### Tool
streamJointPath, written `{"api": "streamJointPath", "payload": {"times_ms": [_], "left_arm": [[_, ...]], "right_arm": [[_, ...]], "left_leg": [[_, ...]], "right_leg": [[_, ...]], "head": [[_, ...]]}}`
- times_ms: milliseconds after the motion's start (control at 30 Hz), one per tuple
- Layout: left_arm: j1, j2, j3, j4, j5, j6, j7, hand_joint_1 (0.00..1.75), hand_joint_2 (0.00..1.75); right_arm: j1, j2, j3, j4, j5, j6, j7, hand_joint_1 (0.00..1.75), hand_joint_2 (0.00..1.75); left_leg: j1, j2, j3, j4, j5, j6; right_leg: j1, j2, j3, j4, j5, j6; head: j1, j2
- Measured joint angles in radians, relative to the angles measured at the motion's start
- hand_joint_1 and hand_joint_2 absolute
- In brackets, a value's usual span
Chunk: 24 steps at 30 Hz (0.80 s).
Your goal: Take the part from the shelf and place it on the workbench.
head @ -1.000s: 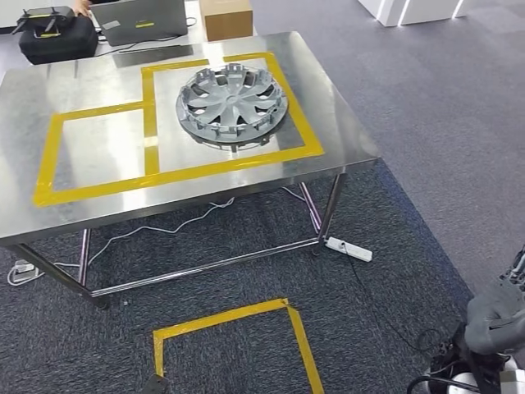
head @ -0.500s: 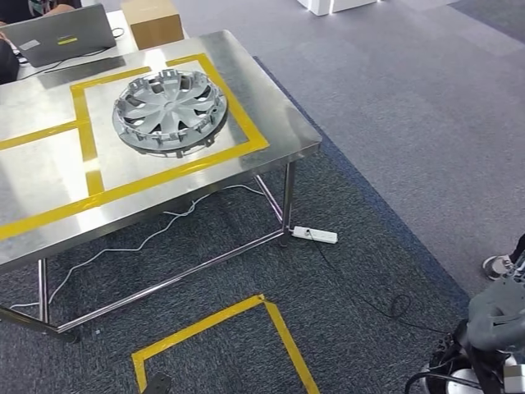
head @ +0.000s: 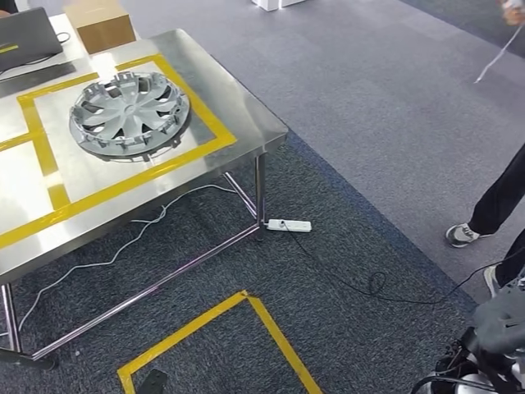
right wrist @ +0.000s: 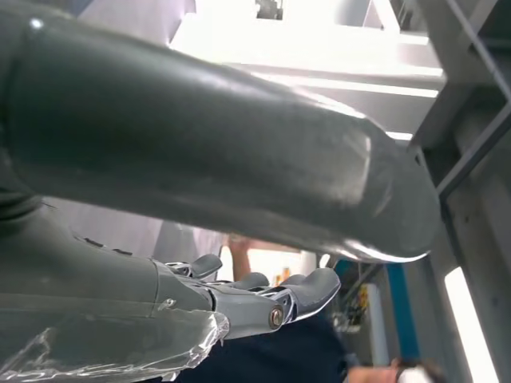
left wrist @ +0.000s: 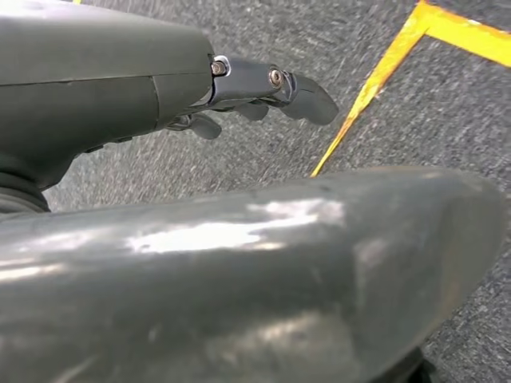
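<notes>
1. The left hand [left wrist: 241, 88] hangs above the dark carpet [left wrist: 180, 152], its fingers [left wrist: 301, 92] stretched out and apart with nothing between them.
2. Just beyond those fingertips a corner of yellow floor tape [left wrist: 386, 60] runs across the carpet.
3. The right hand [right wrist: 253, 299] also holds nothing; its fingers [right wrist: 313, 287] are extended and lie loosely side by side, and a clear plastic wrap [right wrist: 108, 347] covers part of its back.
4. In the head view the right hand [head: 501, 320] sits at the lower right corner, low beside the robot's body.
5. The part, a silver wheel cover [head: 129, 111], lies flat on the steel table [head: 248, 115], inside a rectangle of yellow tape [head: 204, 115], well apart from both hands, far ahead and to the left of the right hand.
6. A white power strip [head: 288, 224] lies on the floor by the table leg [head: 261, 189], between the table and the right hand.
7. A person's legs and shoes [head: 464, 235] stand just ahead of the right hand.
</notes>
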Motion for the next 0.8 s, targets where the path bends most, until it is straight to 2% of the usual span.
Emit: {"api": "streamJointPath", "payload": {"times_ms": [33,100,133,167,200,233,267,300,333,367,400,433,467,533,567,600,633,667,700,767,800], "left_arm": [[0.0,0.0,0.001,0.0,0.0,0.0,0.0,0.0,0.0],[0.0,0.0,0.002,0.0,-0.001,0.0,0.0,0.0,0.0],[-0.001,0.0,0.002,0.0,-0.001,0.0,0.0,0.0,0.0],[-0.001,0.0,0.002,0.0,-0.002,-0.002,-0.002,0.0,0.0],[-0.001,0.0,0.002,0.0,-0.004,-0.005,-0.003,0.0,0.0],[0.0,0.0,0.002,0.0,-0.007,-0.008,-0.005,0.0,0.0],[0.003,0.0,0.002,0.0,-0.011,-0.011,-0.007,0.0,0.0],[0.007,0.0,0.002,0.0,-0.017,-0.013,-0.006,0.0,0.0],[0.01,-0.001,0.002,0.0,-0.022,-0.013,-0.004,0.0,0.0],[0.013,-0.001,0.002,0.0,-0.026,-0.013,-0.001,0.0,0.0],[0.014,-0.001,0.003,0.0,-0.028,-0.013,0.0,0.0,0.0],[0.015,-0.001,0.004,0.0,-0.026,-0.014,0.0,0.0,0.0],[0.014,-0.002,0.007,0.0,-0.023,-0.016,-0.003,0.0,0.0],[0.013,-0.006,0.016,0.0,-0.017,-0.023,-0.009,0.0,0.0],[0.012,-0.008,0.02,0.0,-0.018,-0.025,-0.011,0.0,0.0],[0.012,-0.009,0.022,0.0,-0.021,-0.025,-0.011,0.0,0.0],[0.011,-0.01,0.024,0.0,-0.027,-0.026,-0.011,0.0,0.0],[0.01,-0.012,0.024,0.0,-0.037,-0.029,-0.011,0.0,0.0],[0.009,-0.014,0.024,0.0,-0.048,-0.033,-0.011,0.0,0.0],[0.009,-0.017,0.024,0.0,-0.066,-0.041,-0.008,0.0,0.0],[0.009,-0.018,0.024,0.0,-0.07,-0.042,-0.007,0.0,0.0]], "right_arm": [[0.0,0.002,-0.007,0.005,-0.001,0.002,0.0,0.0,0.0],[0.001,0.005,-0.017,0.014,-0.002,0.003,0.0,0.0,0.0],[0.002,0.007,-0.022,0.018,-0.003,0.003,0.003,0.0,0.0],[0.002,0.011,-0.028,0.023,-0.006,0.003,0.011,0.0,0.0],[0.001,0.016,-0.037,0.03,-0.011,0.004,0.023,0.0,0.0],[-0.002,0.022,-0.05,0.047,-0.022,0.008,0.038,0.0,0.0],[-0.008,0.029,-0.07,0.078,-0.037,0.018,0.05,0.0,0.0],[-0.016,0.037,-0.098,0.127,-0.053,0.033,0.057,0.0,0.0],[-0.026,0.044,-0.133,0.191,-0.067,0.052,0.058,0.0,0.0],[-0.041,0.051,-0.175,0.271,-0.075,0.074,0.05,0.0,0.0],[-0.058,0.056,-0.221,0.365,-0.075,0.095,0.04,0.0,0.0],[-0.079,0.059,-0.266,0.467,-0.07,0.113,0.029,0.0,0.0],[-0.105,0.06,-0.31,0.584,-0.061,0.13,0.02,0.0,0.0],[-0.155,0.058,-0.388,0.829,-0.037,0.157,0.029,0.0,0.0],[-0.172,0.057,-0.42,0.951,-0.023,0.17,0.054,0.0,0.0],[-0.182,0.056,-0.447,1.062,-0.009,0.184,0.095,0.0,0.0],[-0.185,0.056,-0.467,1.159,0.001,0.204,0.153,0.0,0.0],[-0.184,0.058,-0.484,1.247,0.005,0.233,0.229,0.0,0.0],[-0.182,0.062,-0.497,1.321,0.005,0.269,0.315,0.0,0.0],[-0.181,0.08,-0.518,1.442,-0.001,0.329,0.482,0.0,0.0],[-0.181,0.09,-0.527,1.487,-0.002,0.345,0.541,0.0,0.0]], "left_leg": [[-0.002,0.009,0.001,0.001,-0.001,-0.004],[-0.004,0.026,0.001,0.001,-0.002,-0.012],[-0.002,0.02,0.001,0.004,-0.006,-0.018],[-0.001,0.003,-0.005,0.019,-0.02,-0.024],[0.001,-0.021,-0.019,0.054,-0.044,-0.029],[0.002,-0.046,-0.044,0.11,-0.076,-0.032],[0.002,-0.061,-0.076,0.178,-0.109,-0.032],[0.002,-0.065,-0.105,0.239,-0.131,-0.032],[0.002,-0.067,-0.124,0.274,-0.135,-0.031],[0.002,-0.068,-0.126,0.271,-0.119,-0.03],[0.003,-0.073,-0.109,0.231,-0.086,-0.03],[0.006,-0.085,-0.079,0.166,-0.047,-0.031],[0.01,-0.107,-0.047,0.099,-0.021,-0.032],[0.016,-0.14,-0.01,0.019,0.0,-0.029],[0.016,-0.145,-0.007,0.009,-0.002,-0.024],[0.017,-0.138,-0.007,0.008,0.0,-0.016],[0.017,-0.131,-0.007,0.007,0.002,-0.009],[0.018,-0.124,-0.006,0.006,0.004,-0.002],[0.018,-0.114,-0.006,0.004,0.005,0.005],[0.014,-0.091,-0.007,0.004,0.004,0.013],[0.012,-0.077,-0.007,0.005,0.003,0.014]], "right_leg": [[0.004,-0.008,0.012,-0.022,0.003,-0.005],[0.006,0.012,0.008,-0.024,0.005,-0.017],[0.005,0.023,0.007,-0.026,0.008,-0.023],[0.002,0.034,0.006,-0.029,0.011,-0.029],[-0.001,0.044,0.006,-0.031,0.015,-0.034],[-0.003,0.053,0.004,-0.032,0.017,-0.038],[-0.004,0.065,0.002,-0.032,0.019,-0.04],[-0.005,0.077,0.0,-0.032,0.02,-0.041],[-0.005,0.09,-0.002,-0.032,0.022,-0.041],[-0.006,0.103,-0.003,-0.032,0.024,-0.04],[-0.008,0.115,-0.004,-0.031,0.026,-0.037],[-0.01,0.127,-0.005,-0.031,0.027,-0.033],[-0.01,0.137,-0.008,-0.029,0.029,-0.027],[-0.009,0.155,-0.015,-0.028,0.032,-0.016],[-0.008,0.163,-0.02,-0.03,0.035,-0.01],[-0.009,0.169,-0.024,-0.034,0.037,-0.005],[-0.01,0.164,-0.026,-0.034,0.037,-0.001],[-0.01,0.146,-0.033,-0.021,0.026,0.003],[-0.009,0.122,-0.049,0.013,0.003,0.007],[-0.01,0.075,-0.112,0.145,-0.069,0.012],[-0.011,0.067,-0.146,0.216,-0.1,0.014]], "head": [[0.0,0.0],[-0.001,0.0],[-0.001,0.0],[-0.003,0.0],[-0.004,0.0],[-0.007,0.0],[-0.008,0.0],[-0.009,0.0],[-0.009,0.0],[-0.009,0.0],[-0.009,0.0],[-0.009,0.0],[-0.01,0.0],[-0.01,0.0],[-0.009,0.0],[-0.009,0.0],[-0.008,0.0],[-0.005,0.0],[-0.001,0.0],[0.006,0.0],[0.007,0.0]]}}
